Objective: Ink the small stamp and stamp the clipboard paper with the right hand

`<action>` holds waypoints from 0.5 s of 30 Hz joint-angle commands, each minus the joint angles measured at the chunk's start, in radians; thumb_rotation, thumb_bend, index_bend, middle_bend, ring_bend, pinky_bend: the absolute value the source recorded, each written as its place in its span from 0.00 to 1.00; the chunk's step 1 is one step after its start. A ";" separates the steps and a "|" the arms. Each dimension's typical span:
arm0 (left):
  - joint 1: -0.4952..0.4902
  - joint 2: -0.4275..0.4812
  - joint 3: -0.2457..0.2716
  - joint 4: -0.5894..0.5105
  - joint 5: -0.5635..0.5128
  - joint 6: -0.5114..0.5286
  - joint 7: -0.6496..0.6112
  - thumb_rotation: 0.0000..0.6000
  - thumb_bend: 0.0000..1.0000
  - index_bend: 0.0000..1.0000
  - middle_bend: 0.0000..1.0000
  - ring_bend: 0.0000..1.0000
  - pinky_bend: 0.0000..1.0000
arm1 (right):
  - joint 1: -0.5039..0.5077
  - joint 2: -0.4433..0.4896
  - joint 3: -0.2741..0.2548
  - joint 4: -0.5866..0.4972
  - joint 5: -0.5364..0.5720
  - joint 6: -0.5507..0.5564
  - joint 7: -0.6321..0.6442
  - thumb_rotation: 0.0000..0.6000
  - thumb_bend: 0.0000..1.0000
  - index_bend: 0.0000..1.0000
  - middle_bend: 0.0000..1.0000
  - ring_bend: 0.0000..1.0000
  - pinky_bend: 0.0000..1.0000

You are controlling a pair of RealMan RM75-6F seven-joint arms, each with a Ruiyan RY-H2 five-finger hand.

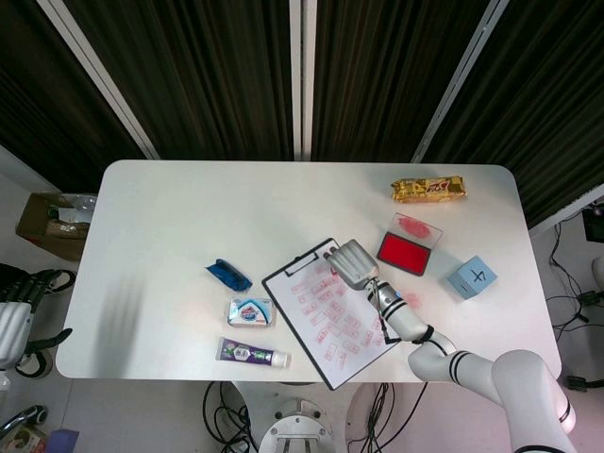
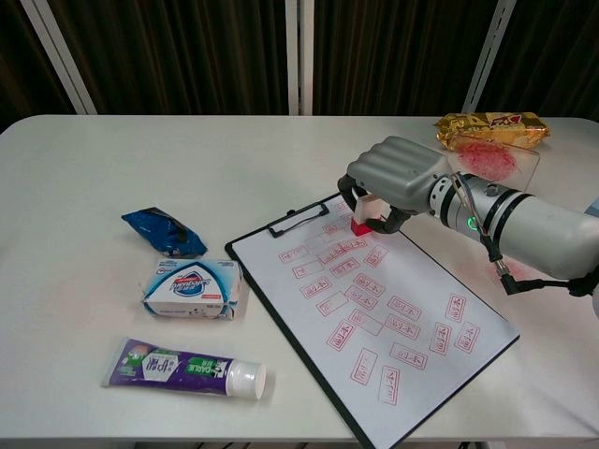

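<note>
Right hand (image 2: 395,178): fingers curled down around the stamp (image 2: 362,219), a small block with a red base, which it grips over the top edge of the paper (image 2: 374,313) near the clip. Whether the stamp's base touches the sheet cannot be told. Paper: white, covered in red rectangular prints, lying on a black clipboard (image 2: 284,318) set at a slant on the table (image 2: 187,168). Ink pad (image 1: 405,253): red, open, just right of the hand, its clear lid (image 1: 416,228) beside it, smeared red. Gold snack pack (image 1: 428,189): beyond the pad, near the far right edge. Blue cube (image 1: 471,277): right of the pad, marked 4. Soap box (image 2: 193,289): left of the clipboard. Toothpaste (image 2: 183,368): in front of the soap. Blue wrapper (image 2: 163,232): behind the soap. Left hand (image 1: 11,326): off the table at the far left, holding nothing; its fingers are open.
</note>
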 commanded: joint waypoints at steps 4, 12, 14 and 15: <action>0.003 0.005 0.000 -0.001 0.000 0.004 0.000 1.00 0.00 0.17 0.16 0.16 0.25 | 0.001 -0.001 0.005 -0.002 -0.004 0.010 0.015 1.00 0.38 0.99 0.83 0.75 0.90; 0.004 0.013 -0.001 -0.010 0.002 0.007 0.004 1.00 0.00 0.17 0.16 0.16 0.25 | -0.021 0.095 0.044 -0.140 -0.021 0.113 0.069 1.00 0.38 0.99 0.83 0.75 0.90; 0.003 0.013 0.000 -0.013 0.004 0.006 0.006 1.00 0.00 0.17 0.16 0.16 0.25 | -0.034 0.144 0.052 -0.199 -0.026 0.144 0.071 1.00 0.38 0.99 0.83 0.75 0.90; 0.002 0.012 0.000 -0.014 0.005 0.006 0.007 1.00 0.00 0.17 0.16 0.16 0.25 | -0.040 0.166 0.053 -0.224 -0.027 0.155 0.072 1.00 0.38 0.99 0.83 0.75 0.90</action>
